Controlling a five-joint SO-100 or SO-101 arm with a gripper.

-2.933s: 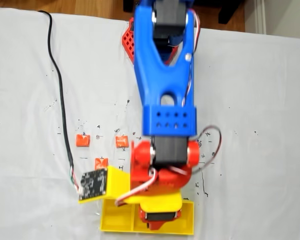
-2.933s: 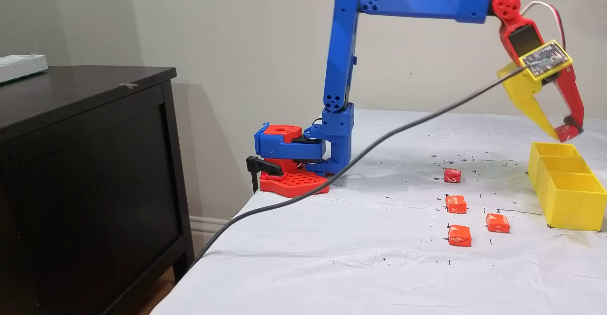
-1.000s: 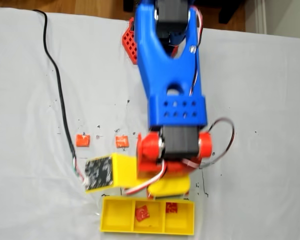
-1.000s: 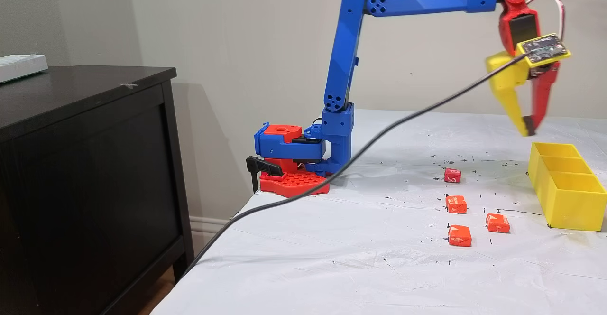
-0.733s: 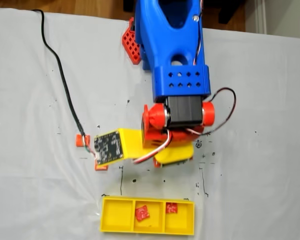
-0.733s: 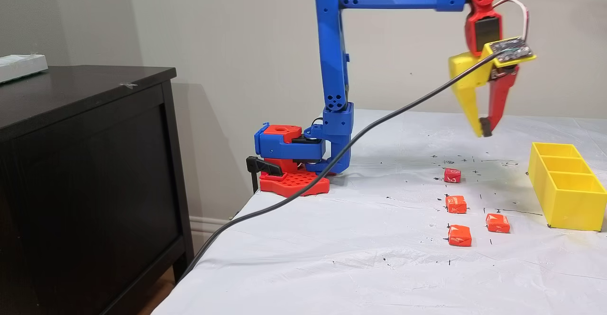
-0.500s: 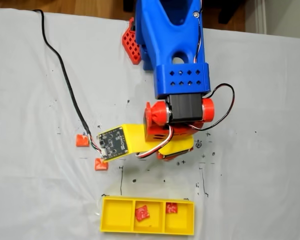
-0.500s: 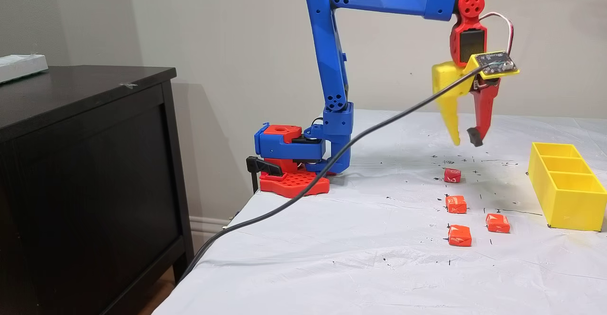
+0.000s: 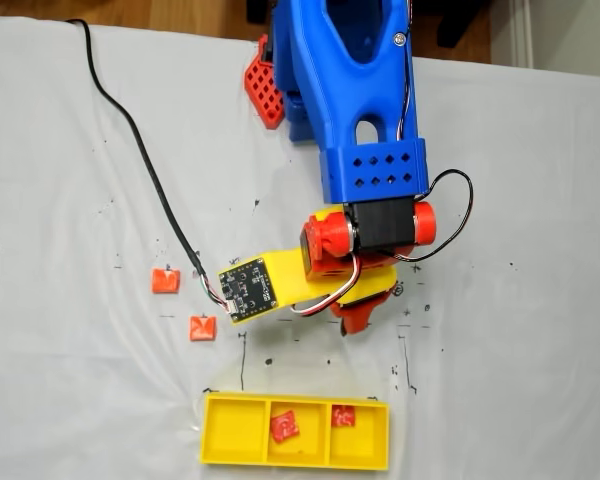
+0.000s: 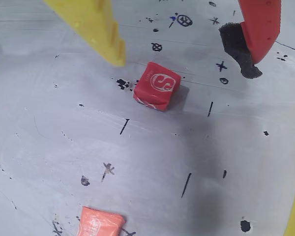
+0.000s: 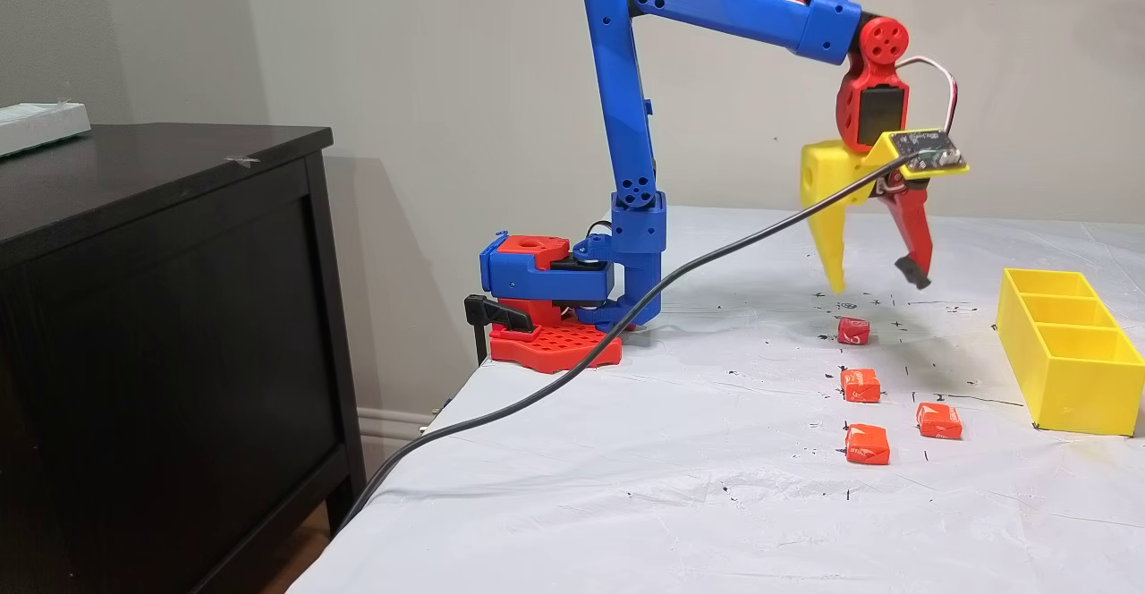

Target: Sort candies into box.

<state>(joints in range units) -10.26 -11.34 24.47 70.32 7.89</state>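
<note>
My gripper [image 11: 877, 283] hangs open a little above a red candy [image 11: 853, 331] on the white table. In the wrist view that red candy [image 10: 157, 86] lies between the yellow finger [image 10: 96, 24] and the red finger [image 10: 258, 29], nearer the yellow one, with nothing held. Three orange candies [image 11: 860, 385] [image 11: 938, 420] [image 11: 867, 444] lie in front of it. The yellow box [image 9: 220, 400] holds one red candy [image 9: 284, 427] in its middle compartment and another [image 9: 343, 416] in the compartment to the right in a fixed view.
A black cable [image 11: 626, 330] runs from the wrist's circuit board [image 9: 248, 290] across the table and off its left edge. The arm's red base [image 11: 555, 343] stands at the back. A dark cabinet [image 11: 161, 308] is beside the table.
The arm let a red candy go into the box, swung back from it and came down over the red candy on the table. Its gripper closed, then opened wide again.
</note>
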